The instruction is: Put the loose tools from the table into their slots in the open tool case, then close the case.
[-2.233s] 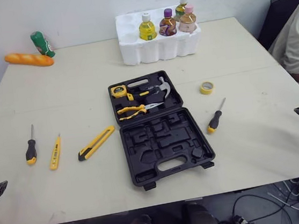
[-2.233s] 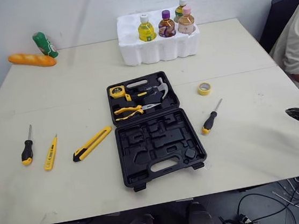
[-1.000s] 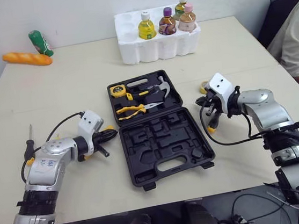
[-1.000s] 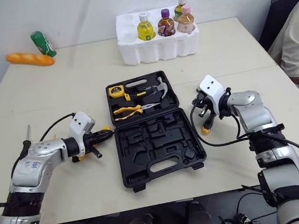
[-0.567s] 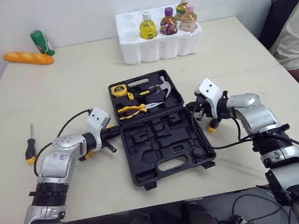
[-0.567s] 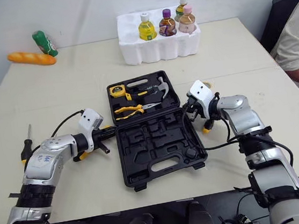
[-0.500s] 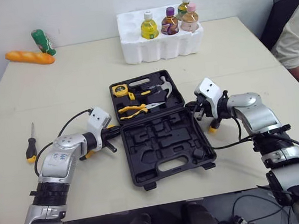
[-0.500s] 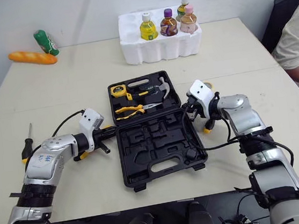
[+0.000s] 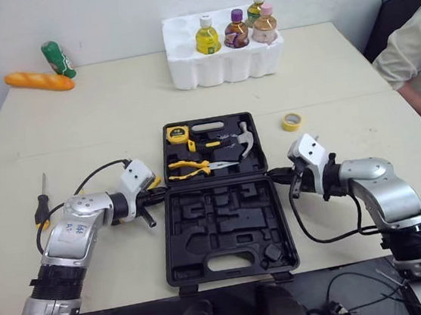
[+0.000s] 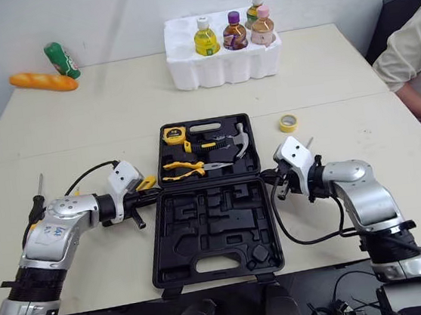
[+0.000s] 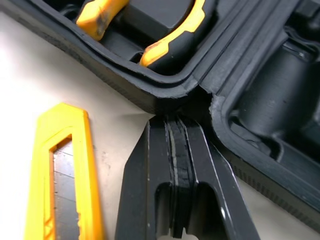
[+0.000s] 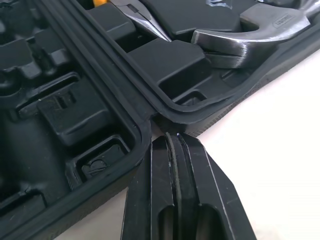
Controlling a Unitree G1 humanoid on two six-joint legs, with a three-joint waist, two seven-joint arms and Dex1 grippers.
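The tool case (image 9: 226,228) lies open at the middle of the table (image 9: 98,109), hinge running from 9 to 3 o'clock. The hammer (image 9: 243,140), pliers (image 9: 196,167) and tape measure (image 9: 177,135) sit in the far half. The left gripper (image 11: 177,125) has its jaws pressed together, tips in the hinge notch at the case's 9 o'clock. The right gripper (image 12: 172,140), jaws likewise together, meets the notch at 3 o'clock.

The case looks like stiff moulded plastic that slides readily on the smooth table, so pushing at the hinge ends should steer it well. The utility knife (image 11: 60,175) lies just beside the left gripper. It is flat, hard and low, so it is probably best pinched across its narrow edges at mid-body. The screwdriver (image 9: 43,211) at the table's 9 o'clock may roll; its rubbery handle is the likely hold. The tape roll (image 9: 292,121) rests at the case's 2 o'clock.

Half a second earlier the case sat skewed, its near end swung toward 4 o'clock. It now lies square to the robot and nearer.
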